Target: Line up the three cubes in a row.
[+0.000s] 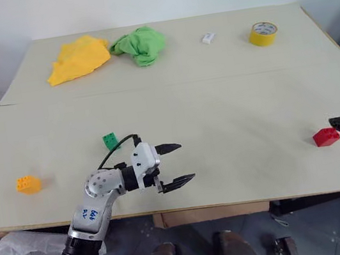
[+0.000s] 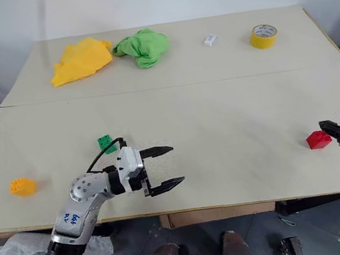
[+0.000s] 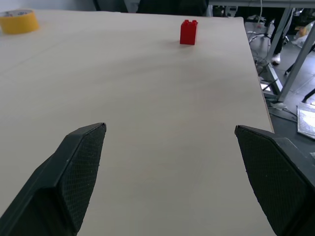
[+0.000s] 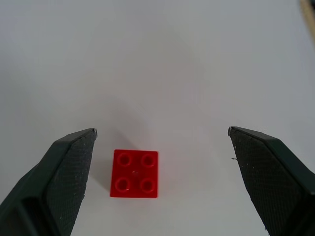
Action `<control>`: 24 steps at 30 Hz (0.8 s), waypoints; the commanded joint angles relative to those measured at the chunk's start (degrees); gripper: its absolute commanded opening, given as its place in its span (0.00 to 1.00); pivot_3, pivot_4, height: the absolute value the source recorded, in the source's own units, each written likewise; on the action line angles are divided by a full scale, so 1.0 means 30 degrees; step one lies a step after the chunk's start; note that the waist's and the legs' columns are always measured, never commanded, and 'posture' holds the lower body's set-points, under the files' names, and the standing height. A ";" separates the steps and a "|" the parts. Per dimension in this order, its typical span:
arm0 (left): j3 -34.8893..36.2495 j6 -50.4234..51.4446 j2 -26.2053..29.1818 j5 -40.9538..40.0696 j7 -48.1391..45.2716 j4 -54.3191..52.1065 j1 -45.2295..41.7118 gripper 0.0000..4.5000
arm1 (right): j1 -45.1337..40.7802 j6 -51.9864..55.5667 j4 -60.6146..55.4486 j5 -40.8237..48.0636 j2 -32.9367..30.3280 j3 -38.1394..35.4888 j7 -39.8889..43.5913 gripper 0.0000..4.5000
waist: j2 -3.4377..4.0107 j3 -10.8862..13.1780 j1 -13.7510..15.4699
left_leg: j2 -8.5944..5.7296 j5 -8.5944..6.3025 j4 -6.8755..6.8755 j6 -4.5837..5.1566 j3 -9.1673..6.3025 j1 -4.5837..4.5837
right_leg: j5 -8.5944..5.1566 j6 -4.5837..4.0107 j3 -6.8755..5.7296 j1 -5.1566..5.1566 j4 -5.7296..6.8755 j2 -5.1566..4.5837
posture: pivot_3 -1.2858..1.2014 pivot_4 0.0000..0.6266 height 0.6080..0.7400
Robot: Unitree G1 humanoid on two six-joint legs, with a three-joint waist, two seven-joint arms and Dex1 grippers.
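The red cube [image 4: 135, 173] is seen standing on the counter [image 1: 219, 113] near its right edge, between the widely parted fingers of the right hand [image 4: 162, 135], closer to one finger and touched by neither. Nothing is held by this hand. The left hand [image 1: 173, 164] is held above the counter's near edge, fingers spread wide and empty. The green cube [image 1: 110, 141] lies just behind it, untouched. The orange-yellow cube [image 1: 28, 184] rests well apart, far to the left.
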 commanded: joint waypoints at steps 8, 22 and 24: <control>-0.0069 -0.1186 0.0069 0.0432 0.0154 -0.1061 0.0372 1.00 | -0.2526 -0.0265 0.3339 -0.2317 -0.0433 0.3492 0.1262 0.96 | -0.0001 0.0000 -0.0052 | -0.0008 -0.0001 0.0007 0.0008 0.0014 -0.0004 | 0.0009 0.0016 0.0003 -0.0005 -0.0006 -0.0002 | 0.52 0.24 1.00; 0.1119 -0.1506 0.0422 0.0661 0.1079 -0.0611 0.0772 1.00 | -0.4489 0.0152 0.1111 -0.0901 -0.1216 0.5429 0.5916 0.33 | 0.0000 0.0001 -0.0175 | -0.0002 -0.0002 0.0009 0.0008 0.0029 -0.0006 | 0.0012 0.0023 0.0008 -0.0016 -0.0006 0.0005 | 0.52 0.24 1.00; 0.1776 -0.1589 0.0919 0.0329 0.0900 -0.0894 0.1339 1.00 | -0.6233 -0.0935 0.0129 -0.0972 -0.1874 0.7641 0.8357 0.33 | 0.0007 0.0005 -0.0320 | 0.0009 -0.0001 0.0008 0.0003 0.0040 -0.0008 | 0.0012 0.0023 0.0006 -0.0035 0.0002 0.0012 | 0.52 0.24 1.00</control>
